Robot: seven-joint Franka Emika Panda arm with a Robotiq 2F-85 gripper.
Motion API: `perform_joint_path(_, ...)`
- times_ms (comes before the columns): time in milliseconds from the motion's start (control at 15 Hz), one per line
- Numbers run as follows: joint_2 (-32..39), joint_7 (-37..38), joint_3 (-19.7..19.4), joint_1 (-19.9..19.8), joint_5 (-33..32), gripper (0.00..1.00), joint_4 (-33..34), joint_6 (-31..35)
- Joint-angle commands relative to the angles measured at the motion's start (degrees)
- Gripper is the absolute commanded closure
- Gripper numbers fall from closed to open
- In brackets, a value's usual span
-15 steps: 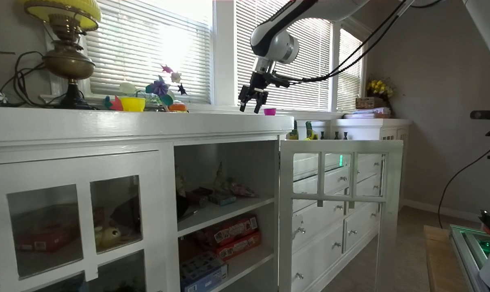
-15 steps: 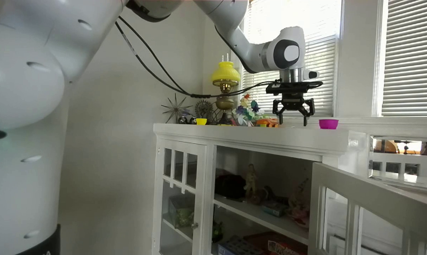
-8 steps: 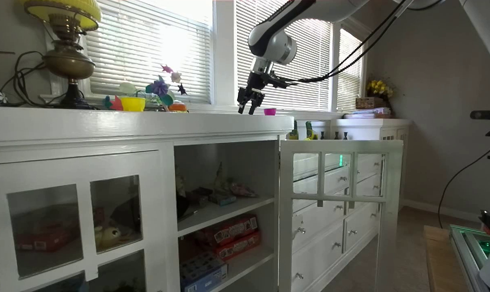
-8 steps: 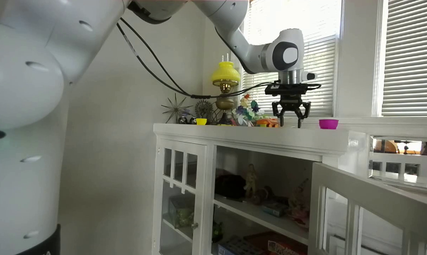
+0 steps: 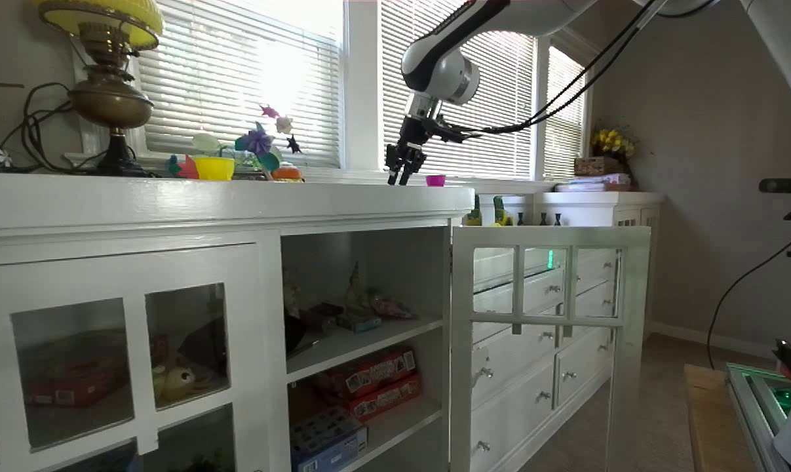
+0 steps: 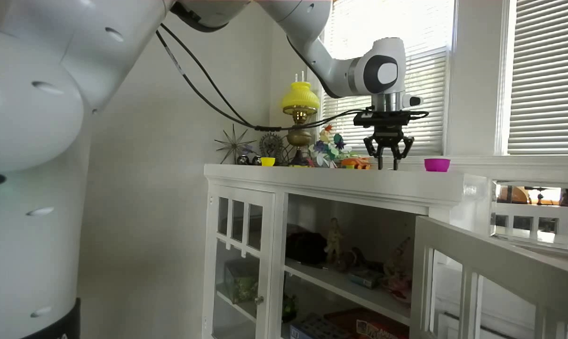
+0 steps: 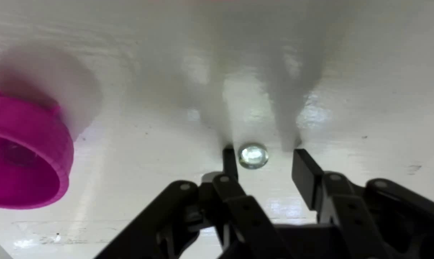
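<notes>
1. Tool: fingers spread partway, pointing down at the white cabinet top.
2. Clear rounded bead: lying on that top between the fingers, just beside one and apart from the other; contact with the nearer one I cannot tell.
3. Magenta cup: standing rim up near the tool.
4. Colourful flowers, orange object, yellow-shaded lamp: farther along the cabinet top.
5. Cabinet door: swung wide.
</notes>
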Motion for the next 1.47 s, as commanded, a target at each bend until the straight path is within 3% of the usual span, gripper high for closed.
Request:
perform_joint_path(0,1.2,-1.7,0.9,-1.0,2.3,0.84,1.7,-0.3)
perform_joint_path(133,1.1,-1.4,0.8,-1.0,2.0,0.98,1.6,-0.2)
perform_joint_path(533,0.1,0.0,0.3,-0.4,0.6,0.95,1.7,-1.1)
perform_joint_path(1400,-7.8,6.3,-5.2,1.0,-7.7,0.95,-0.9,-4.8)
